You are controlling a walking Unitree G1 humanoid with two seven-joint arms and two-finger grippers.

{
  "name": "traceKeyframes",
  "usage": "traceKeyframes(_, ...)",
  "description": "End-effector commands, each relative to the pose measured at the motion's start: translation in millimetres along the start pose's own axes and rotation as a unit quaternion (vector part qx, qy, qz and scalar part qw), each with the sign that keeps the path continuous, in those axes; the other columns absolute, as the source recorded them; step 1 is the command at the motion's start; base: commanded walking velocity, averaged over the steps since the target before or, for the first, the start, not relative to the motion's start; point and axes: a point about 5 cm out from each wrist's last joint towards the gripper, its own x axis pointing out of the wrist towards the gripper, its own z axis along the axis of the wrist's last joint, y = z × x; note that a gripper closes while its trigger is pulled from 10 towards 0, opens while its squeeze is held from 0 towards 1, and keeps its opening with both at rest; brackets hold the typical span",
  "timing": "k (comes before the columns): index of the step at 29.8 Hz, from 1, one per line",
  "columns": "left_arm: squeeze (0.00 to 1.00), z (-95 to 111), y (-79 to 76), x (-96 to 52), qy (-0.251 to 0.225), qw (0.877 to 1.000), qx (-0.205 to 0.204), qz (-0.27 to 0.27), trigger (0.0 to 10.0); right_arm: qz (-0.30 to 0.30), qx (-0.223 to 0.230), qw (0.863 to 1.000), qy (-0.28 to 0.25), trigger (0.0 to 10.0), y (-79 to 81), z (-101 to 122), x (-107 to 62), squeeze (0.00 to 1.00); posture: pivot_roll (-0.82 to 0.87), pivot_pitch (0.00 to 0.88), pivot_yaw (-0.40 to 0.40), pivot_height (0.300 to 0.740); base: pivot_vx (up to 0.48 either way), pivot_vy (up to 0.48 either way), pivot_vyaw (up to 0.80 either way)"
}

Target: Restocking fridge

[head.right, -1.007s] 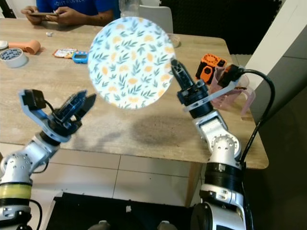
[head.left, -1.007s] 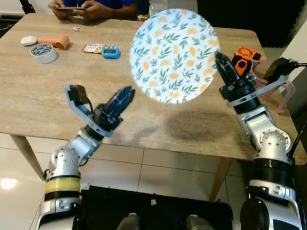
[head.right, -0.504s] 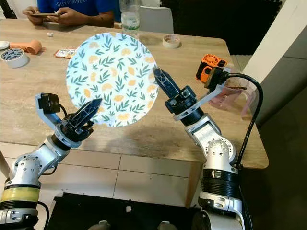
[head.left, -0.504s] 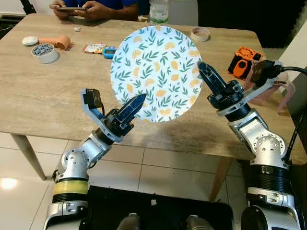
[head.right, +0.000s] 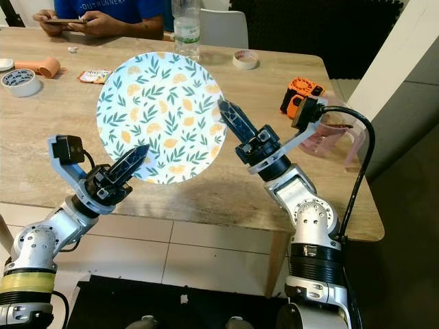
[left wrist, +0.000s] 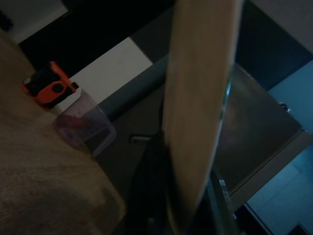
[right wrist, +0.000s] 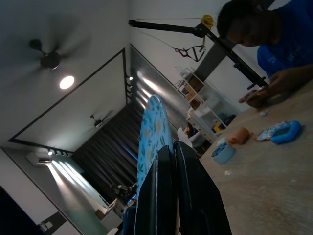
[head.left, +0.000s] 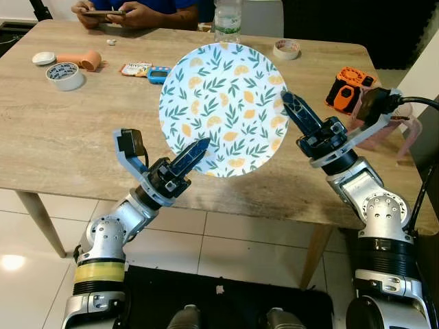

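A round plate (head.left: 223, 106) printed with lemons and green leaves is held up on edge above the wooden table (head.left: 55, 130). My right gripper (head.left: 288, 103) is shut on its right rim. My left gripper (head.left: 197, 147) reaches up to the lower left rim and is shut on it. In the left wrist view the plate (left wrist: 195, 98) runs edge-on between the dark fingers. The right wrist view shows the plate's rim (right wrist: 152, 127) rising just past the shut fingers (right wrist: 166, 196).
On the table stand a water bottle (head.left: 227, 14), a tape roll (head.left: 63, 74), a small tape ring (head.left: 286, 49), a blue timer (head.left: 158, 74), an orange tool (head.left: 350, 86) and a pink jug (head.left: 387, 130). A person (head.left: 130, 10) sits at the far side holding a phone.
My right gripper carried the plate left and lower. My left gripper moved across and closed on the plate's lower left rim. In the last half second little has moved.
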Motion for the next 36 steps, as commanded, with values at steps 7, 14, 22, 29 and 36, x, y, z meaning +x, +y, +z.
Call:
traceKeyframes(7, 0.0, -5, -2.6, 0.0, 0.012, 1.0, 0.001, -0.005, 0.0, -0.018, -0.021, 0.999, -0.018, 0.0, -3.0, 8, -3.1, 0.0, -0.01, 0.114, -0.014, 0.74, 0.0, 0.0, 0.0)
traceKeyframes(14, 0.0, -6, -0.7, -2.2, 0.013, 1.0, 0.003, 0.004, 0.0, -0.029, -0.039, 0.999, -0.015, 0.0, -5.2, 6, -3.2, 0.0, -0.01, 0.113, -0.009, 0.74, 0.0, 0.0, 0.0)
traceKeyframes(22, 0.0, -6, 2.2, -3.1, 0.01, 1.0, 0.008, 0.014, 0.0, -0.044, -0.081, 0.995, -0.027, 10.0, -10.0, 8, -4.9, 1.0, -0.01, 0.113, -0.009, 0.74, 0.0, 0.0, 0.0)
traceKeyframes(29, 0.0, -1, 4.7, -5.7, 0.002, 1.0, 0.018, 0.026, 0.0, -0.036, -0.072, 0.996, -0.045, 10.0, -9.6, 13, -11.3, 1.0, 0.0, 0.116, -0.009, 0.74, 0.0, 0.0, 0.0)
traceKeyframes(36, 0.0, 12, 8.2, -16.1, -0.021, 0.997, 0.05, 0.062, 0.0, -0.055, -0.076, 0.995, -0.024, 10.0, -17.1, 7, -28.0, 1.0, 0.0, 0.114, -0.016, 0.74, 0.0, 0.0, 0.0)
